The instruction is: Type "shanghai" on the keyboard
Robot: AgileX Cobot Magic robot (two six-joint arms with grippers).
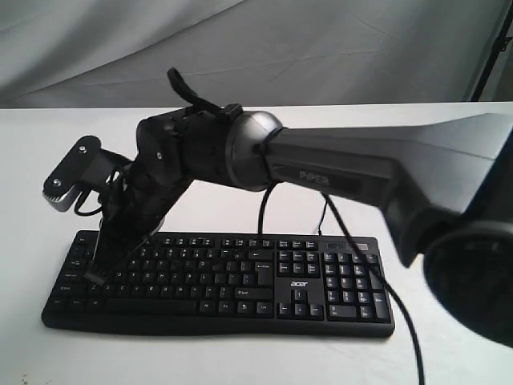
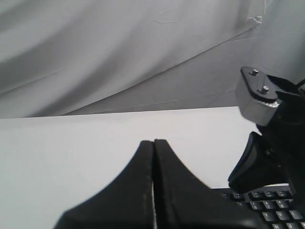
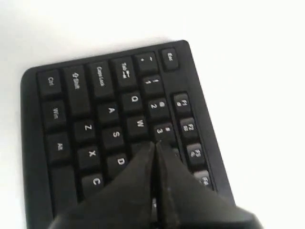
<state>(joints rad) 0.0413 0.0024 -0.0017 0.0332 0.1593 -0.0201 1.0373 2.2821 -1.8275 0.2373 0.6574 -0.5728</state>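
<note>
The black keyboard [image 1: 240, 281] lies across the front of the white table, with its acer logo beside the number pad. My right arm reaches across from the right to the keyboard's left end. The right gripper [image 1: 96, 271] points down there, shut and holding nothing. In the right wrist view its tips [image 3: 155, 143] sit over the keyboard [image 3: 95, 95] at the E key, between W, 3 and D; I cannot tell whether they touch it. My left gripper [image 2: 153, 141] is shut and empty over bare table beside a corner of the keyboard [image 2: 271, 205]. The exterior view does not show it.
The right arm's silver camera mount [image 1: 68, 180] sticks out above the keyboard's left end, also seen in the left wrist view [image 2: 257, 95]. A thin black cable [image 1: 377, 281] hangs from the right arm across the number pad. Grey cloth [image 1: 240, 48] backs the table.
</note>
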